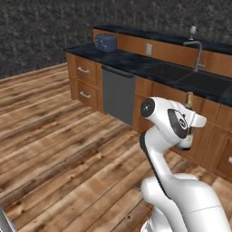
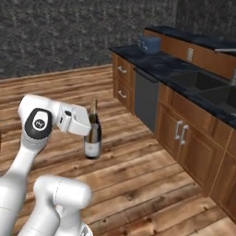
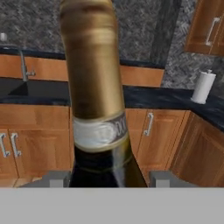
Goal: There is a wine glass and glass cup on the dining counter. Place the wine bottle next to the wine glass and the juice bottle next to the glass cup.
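Currently gripper [image 3: 105, 179] clamped around wine bottle [image 2: 93, 133], centre-left of frame; bottle upright, neck up; dining worktop [image 1: 158, 36] upper right.

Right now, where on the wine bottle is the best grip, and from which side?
On the dark body just under the shoulder, coming in level from the side. The wine bottle stands upright, and its gold neck is slim and tapered, so it would slip more easily. In the hand view the gripper already sits there, a finger on each side of the body, shut on it.
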Controlling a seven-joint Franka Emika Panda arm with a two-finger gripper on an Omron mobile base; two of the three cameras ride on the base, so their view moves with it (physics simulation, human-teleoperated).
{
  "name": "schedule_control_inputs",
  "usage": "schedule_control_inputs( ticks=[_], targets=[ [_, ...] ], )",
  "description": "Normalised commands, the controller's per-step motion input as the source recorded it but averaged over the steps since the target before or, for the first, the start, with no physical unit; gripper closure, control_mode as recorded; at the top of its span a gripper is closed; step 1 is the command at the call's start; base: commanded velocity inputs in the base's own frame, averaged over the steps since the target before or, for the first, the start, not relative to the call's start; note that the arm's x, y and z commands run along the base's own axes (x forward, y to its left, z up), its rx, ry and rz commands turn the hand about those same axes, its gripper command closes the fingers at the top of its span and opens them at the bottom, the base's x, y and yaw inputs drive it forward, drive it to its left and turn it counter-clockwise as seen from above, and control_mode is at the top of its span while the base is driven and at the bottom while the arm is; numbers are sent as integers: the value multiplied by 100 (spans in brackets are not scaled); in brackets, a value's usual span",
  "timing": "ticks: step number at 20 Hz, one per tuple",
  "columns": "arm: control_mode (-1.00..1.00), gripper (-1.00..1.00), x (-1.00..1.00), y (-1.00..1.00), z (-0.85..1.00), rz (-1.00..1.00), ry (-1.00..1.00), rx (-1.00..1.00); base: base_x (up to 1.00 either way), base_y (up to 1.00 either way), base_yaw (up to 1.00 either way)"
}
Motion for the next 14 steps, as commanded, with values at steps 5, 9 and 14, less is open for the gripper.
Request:
schedule_control_inputs(
  ticks=[5, 9, 14],
  targets=[
    [100, 100, 0, 0, 0, 0, 0, 0, 86, 6, -6],
    [100, 100, 0, 0, 0, 0, 0, 0, 90, 4, -2],
    [100, 100, 0, 0, 0, 0, 0, 0, 93, 3, 0]
  ],
)
